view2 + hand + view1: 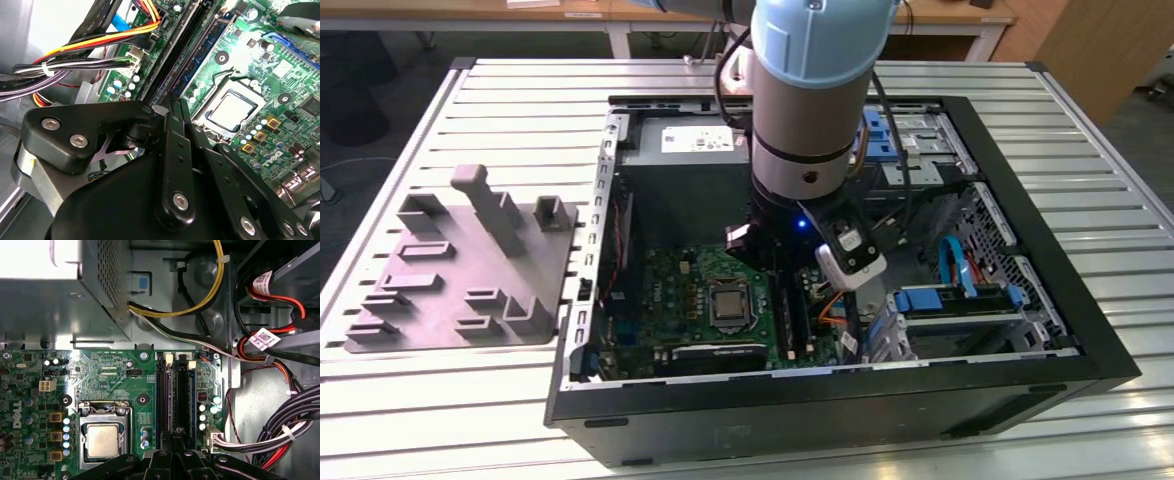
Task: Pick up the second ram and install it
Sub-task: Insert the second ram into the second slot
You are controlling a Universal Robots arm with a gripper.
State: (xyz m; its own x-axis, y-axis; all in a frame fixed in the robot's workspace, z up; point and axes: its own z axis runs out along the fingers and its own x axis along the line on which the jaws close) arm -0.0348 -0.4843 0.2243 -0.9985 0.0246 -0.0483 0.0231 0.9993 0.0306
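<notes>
One robot arm reaches into an open computer case on a slatted desk.
From the exterior view's left: a grey block, then the case, where the hand, fingers together, meets the second memory stick standing in the slot beside the processor.

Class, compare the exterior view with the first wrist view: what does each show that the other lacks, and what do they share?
The exterior view adds the grey plastic block with upright posts on the ribbed metal table, and the light-blue robot arm. The first wrist view adds a curved yellow cable, white-tagged red wires and the black hand above the long black memory slots. Both show the green motherboard and its square silver processor.
</notes>
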